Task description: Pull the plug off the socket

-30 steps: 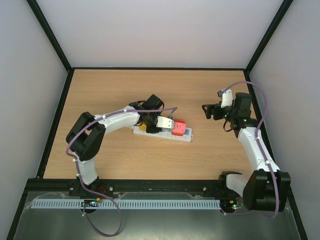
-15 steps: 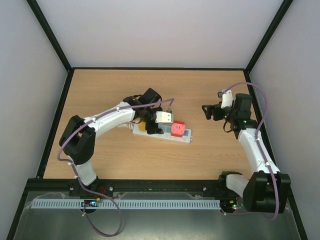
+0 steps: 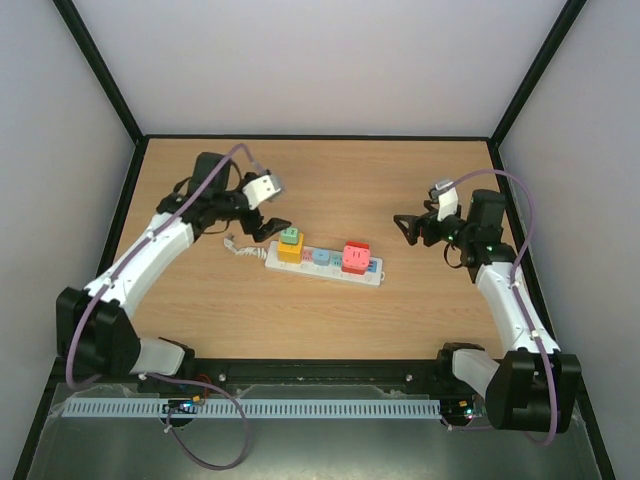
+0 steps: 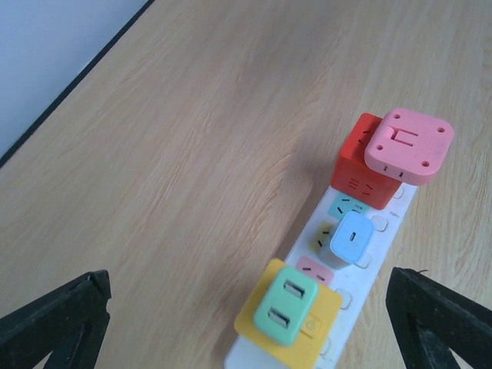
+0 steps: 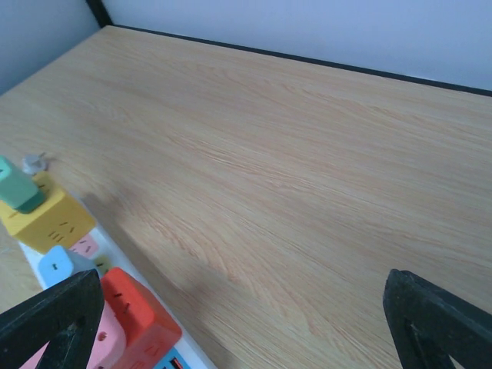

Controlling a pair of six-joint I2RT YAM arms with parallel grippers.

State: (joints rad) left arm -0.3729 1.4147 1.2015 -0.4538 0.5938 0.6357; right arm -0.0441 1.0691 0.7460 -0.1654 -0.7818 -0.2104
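Note:
The socket (image 3: 325, 264), a long white power strip, lies mid-table. On it stand a yellow cube adapter (image 3: 290, 251) topped by a green plug (image 3: 291, 237), a light blue plug (image 3: 322, 256), and a red cube (image 3: 356, 262) with a pink plug (image 3: 357, 250). My left gripper (image 3: 265, 227) hovers open to the upper left of the strip, holding nothing. In the left wrist view the green plug (image 4: 286, 302), blue plug (image 4: 352, 237) and pink plug (image 4: 407, 144) all sit on the strip (image 4: 384, 231), between the wide-apart fingertips (image 4: 58, 319). My right gripper (image 3: 405, 230) is open, right of the strip.
A short coiled white cord (image 3: 235, 245) lies at the strip's left end. The wooden table (image 3: 420, 320) is bounded by a black rim and pale walls. In the right wrist view the yellow cube (image 5: 46, 219) and red cube (image 5: 134, 315) sit at the lower left.
My left gripper opened and drew back from the strip's left end, up and to the left. The yellow cube with the green plug is now uncovered. The right gripper shifted slightly left.

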